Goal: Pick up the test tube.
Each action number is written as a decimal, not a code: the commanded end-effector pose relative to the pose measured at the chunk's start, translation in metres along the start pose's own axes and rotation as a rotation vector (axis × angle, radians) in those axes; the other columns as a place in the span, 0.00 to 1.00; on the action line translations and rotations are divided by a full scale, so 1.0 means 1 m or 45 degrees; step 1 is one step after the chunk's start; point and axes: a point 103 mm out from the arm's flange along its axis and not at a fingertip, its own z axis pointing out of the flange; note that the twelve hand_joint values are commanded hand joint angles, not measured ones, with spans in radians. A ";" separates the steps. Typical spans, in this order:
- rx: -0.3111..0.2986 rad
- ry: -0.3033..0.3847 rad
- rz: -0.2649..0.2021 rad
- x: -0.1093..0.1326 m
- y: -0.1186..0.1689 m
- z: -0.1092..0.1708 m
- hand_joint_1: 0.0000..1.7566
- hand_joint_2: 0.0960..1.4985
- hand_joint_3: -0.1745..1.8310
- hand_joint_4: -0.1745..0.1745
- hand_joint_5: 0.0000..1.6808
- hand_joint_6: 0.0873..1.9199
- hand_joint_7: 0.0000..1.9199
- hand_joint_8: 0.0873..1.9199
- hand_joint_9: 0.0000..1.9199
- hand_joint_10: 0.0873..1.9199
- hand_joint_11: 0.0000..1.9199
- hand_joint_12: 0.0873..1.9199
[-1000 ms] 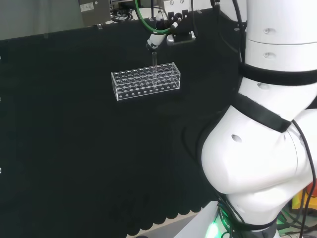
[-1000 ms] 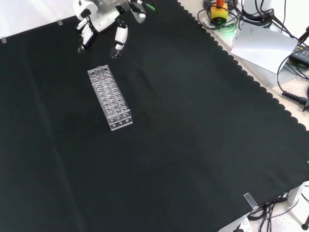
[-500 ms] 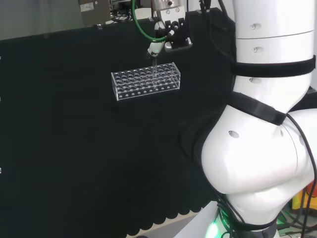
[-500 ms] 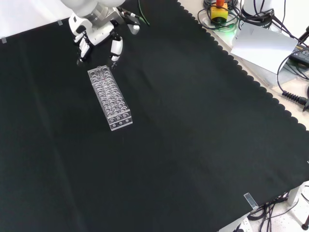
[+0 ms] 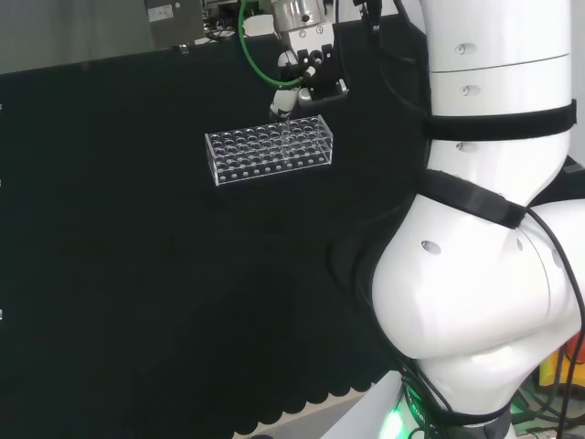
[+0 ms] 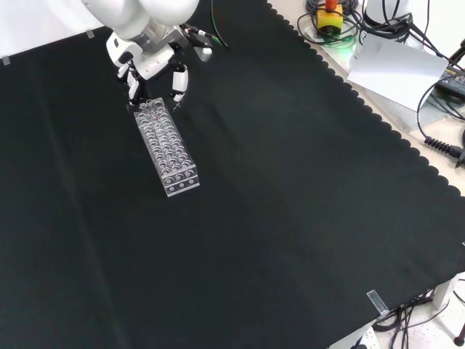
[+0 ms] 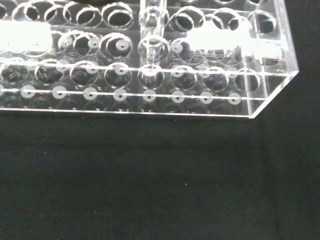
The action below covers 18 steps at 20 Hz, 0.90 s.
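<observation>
Test tube [image 7: 152, 35] stands upright in a clear acrylic rack [image 6: 166, 146], in a hole near the rack's end nearest the cloth's far edge in the front view. Hand [image 6: 149, 62] is poised over that end, fingers [image 6: 178, 80] spread and pointing down to either side of the rack. No pinch yet: closing on the tube and the lift remain.

The clear rack [image 7: 145, 65] ran off the wrist view's edges, and the test tube [image 7: 152, 30] standing in it was cut off above. Whether the hand [image 6: 152, 62] touched it could not be told.
</observation>
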 end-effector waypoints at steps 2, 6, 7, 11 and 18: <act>-0.030 -0.047 -0.011 0.016 0.004 0.003 0.48 0.48 0.36 0.20 0.34 0.26 0.54 0.31 0.48 0.28 0.21 0.73; -0.055 -0.057 -0.014 0.021 0.009 0.003 0.50 0.47 0.38 0.20 0.36 0.34 0.58 0.30 0.52 0.27 0.24 0.72; -0.057 -0.058 -0.013 0.021 0.010 0.004 0.51 0.47 0.38 0.20 0.37 0.35 0.59 0.30 0.53 0.27 0.24 0.71; -0.058 -0.064 0.002 0.023 0.017 0.005 0.53 0.45 0.40 0.19 0.43 0.36 0.63 0.29 0.56 0.26 0.27 0.70; -0.221 0.031 0.077 0.019 0.023 0.006 0.65 0.57 0.23 0.24 0.67 0.36 0.81 0.20 0.72 0.22 0.42 0.62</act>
